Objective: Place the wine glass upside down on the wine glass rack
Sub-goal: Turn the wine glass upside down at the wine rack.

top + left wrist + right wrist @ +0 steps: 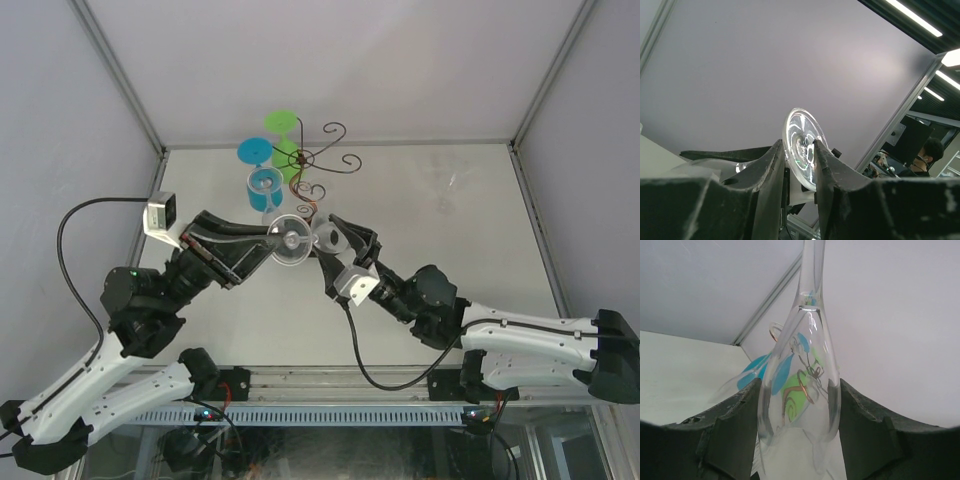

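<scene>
Two grippers meet above mid-table. The right gripper is clamped across the bowl of the clear wine glass, which is held tilted in the air with its foot on the 9 o'clock side. The left gripper straddles the rim of the foot; I cannot tell whether its fingers bite.

Stage, judged: the glass is lifted and a handover or re-grip is in hand. Inverting and hanging are not yet done.

Glass: transparent, slim bowl, long stem, round flat foot, apparently empty.

The wine glass rack stands at 12 o'clock, apart from the glass, and carries a blue glass and a green glass, feet up.
</scene>
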You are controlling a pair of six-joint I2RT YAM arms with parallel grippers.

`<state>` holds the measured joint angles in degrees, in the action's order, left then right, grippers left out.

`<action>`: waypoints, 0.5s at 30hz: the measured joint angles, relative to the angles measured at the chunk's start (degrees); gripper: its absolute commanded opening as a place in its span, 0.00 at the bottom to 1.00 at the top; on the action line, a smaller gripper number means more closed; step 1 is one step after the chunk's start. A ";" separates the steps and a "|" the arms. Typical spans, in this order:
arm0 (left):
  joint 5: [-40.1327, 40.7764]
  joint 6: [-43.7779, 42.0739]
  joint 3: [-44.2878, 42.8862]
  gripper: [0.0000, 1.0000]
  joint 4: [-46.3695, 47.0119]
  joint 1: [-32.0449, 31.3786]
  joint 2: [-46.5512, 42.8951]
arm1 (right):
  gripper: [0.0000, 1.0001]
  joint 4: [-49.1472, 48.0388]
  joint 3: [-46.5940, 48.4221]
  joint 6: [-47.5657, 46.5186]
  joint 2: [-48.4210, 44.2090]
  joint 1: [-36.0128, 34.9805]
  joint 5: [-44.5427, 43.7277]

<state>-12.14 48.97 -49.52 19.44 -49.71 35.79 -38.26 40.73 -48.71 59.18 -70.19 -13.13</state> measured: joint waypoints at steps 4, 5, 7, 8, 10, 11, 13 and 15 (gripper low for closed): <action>-0.02 0.55 0.09 0.34 0.37 0.00 0.11 | 0.32 -1.01 0.42 -1.27 0.85 0.57 0.20; -0.02 0.59 0.09 0.34 0.55 0.00 0.17 | 0.32 -1.03 0.59 -1.57 0.96 0.66 0.20; -0.02 0.79 0.09 0.30 0.90 0.00 0.22 | 0.32 -1.07 1.09 -2.27 1.20 0.74 0.24; -0.02 0.98 0.09 0.27 1.03 0.00 0.26 | 0.32 -1.11 1.27 -2.58 1.27 0.76 0.24; -0.04 1.20 0.09 0.19 1.14 -0.02 0.35 | 0.33 -1.20 1.55 -3.04 1.31 0.76 0.39; -0.07 1.53 0.09 0.16 1.27 -0.04 0.48 | 0.33 -1.16 1.70 -3.23 1.38 0.76 0.37; -0.26 2.43 0.09 0.07 1.42 -0.07 0.61 | 0.35 -1.22 2.01 -4.22 1.51 0.85 0.28; -0.57 3.52 0.31 0.01 1.31 -0.35 0.83 | 0.40 -1.20 2.45 -5.55 1.73 1.14 0.17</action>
<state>-12.71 52.49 -49.21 20.75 -50.06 36.62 -39.46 43.18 -54.26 60.90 -69.06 -12.95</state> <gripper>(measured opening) 0.109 0.551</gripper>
